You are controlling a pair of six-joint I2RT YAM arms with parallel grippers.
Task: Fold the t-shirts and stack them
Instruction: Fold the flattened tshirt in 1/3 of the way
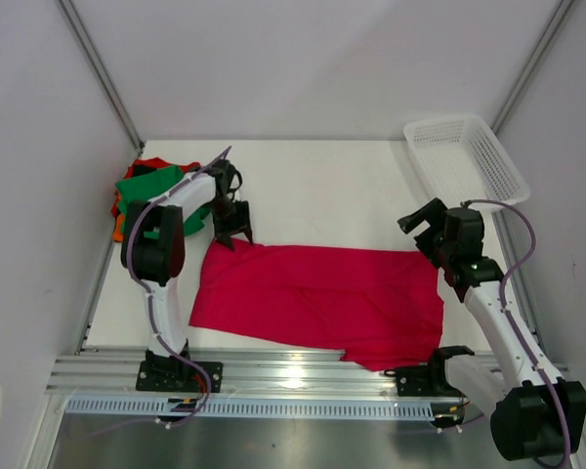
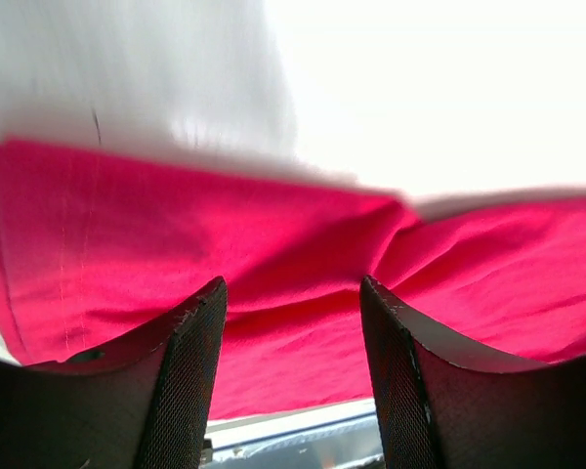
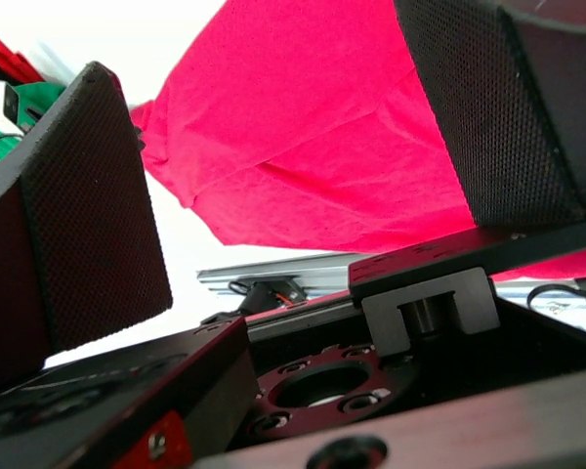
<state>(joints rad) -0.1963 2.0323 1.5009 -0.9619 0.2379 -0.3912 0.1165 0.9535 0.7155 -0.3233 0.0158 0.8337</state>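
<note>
A crimson-red t-shirt (image 1: 322, 298) lies spread flat across the table's near half, with some creases. My left gripper (image 1: 232, 233) hovers at its far left corner, jaws open. In the left wrist view the left gripper (image 2: 293, 322) has nothing between its fingers and the red cloth (image 2: 225, 244) lies below them. My right gripper (image 1: 417, 227) hangs wide open just beyond the shirt's far right corner. The right wrist view has that gripper (image 3: 293, 147) empty, facing across the shirt (image 3: 313, 127). A pile of green, orange and red t-shirts (image 1: 148, 191) sits at the far left.
A white mesh basket (image 1: 464, 156) stands tilted at the back right corner. White walls enclose the table on three sides. The aluminium rail (image 1: 303, 376) with the arm bases runs along the near edge. The green of the pile (image 3: 24, 98) peeks in at the right wrist view's left.
</note>
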